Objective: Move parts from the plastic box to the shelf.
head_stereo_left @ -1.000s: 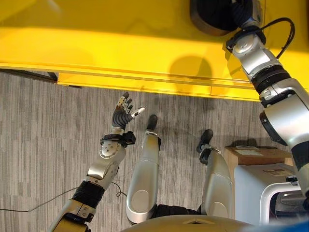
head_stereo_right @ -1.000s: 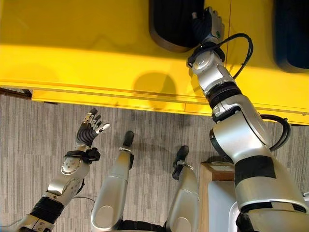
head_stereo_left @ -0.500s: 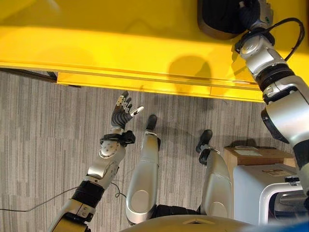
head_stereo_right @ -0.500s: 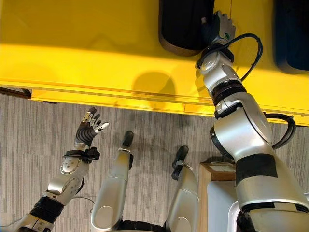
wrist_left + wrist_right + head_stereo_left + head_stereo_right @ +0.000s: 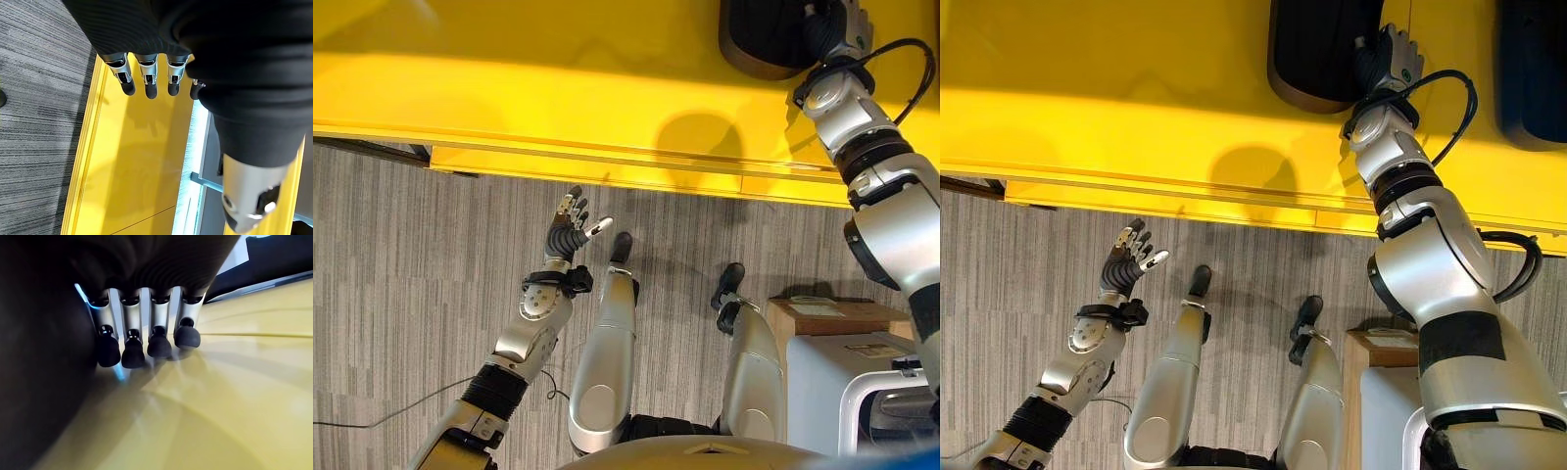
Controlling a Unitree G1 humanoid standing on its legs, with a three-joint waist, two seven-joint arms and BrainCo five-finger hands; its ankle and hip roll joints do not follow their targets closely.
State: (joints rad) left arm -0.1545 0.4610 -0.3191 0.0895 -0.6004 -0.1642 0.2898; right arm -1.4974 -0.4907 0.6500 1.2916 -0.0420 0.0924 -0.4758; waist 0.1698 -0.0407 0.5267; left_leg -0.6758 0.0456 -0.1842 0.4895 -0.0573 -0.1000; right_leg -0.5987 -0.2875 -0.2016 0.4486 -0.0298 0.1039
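Silver-grey jointed arms, glossy shells, black ribbed bands at forearm joints. Left hand (image 5: 566,233): dark ribbed cover, silver fingers (image 5: 146,73) with dark rounded tips. Right hand (image 5: 1389,57): same dark cover, small green mark on its back; fingertips (image 5: 159,346) matte black.

Grey striped carpet floor (image 5: 411,294) below. Glossy yellow shelf (image 5: 558,88) spans top, edge stepped, light reflecting off surface. Brown cardboard box (image 5: 832,315) and grey-white unit (image 5: 832,382) at lower right.
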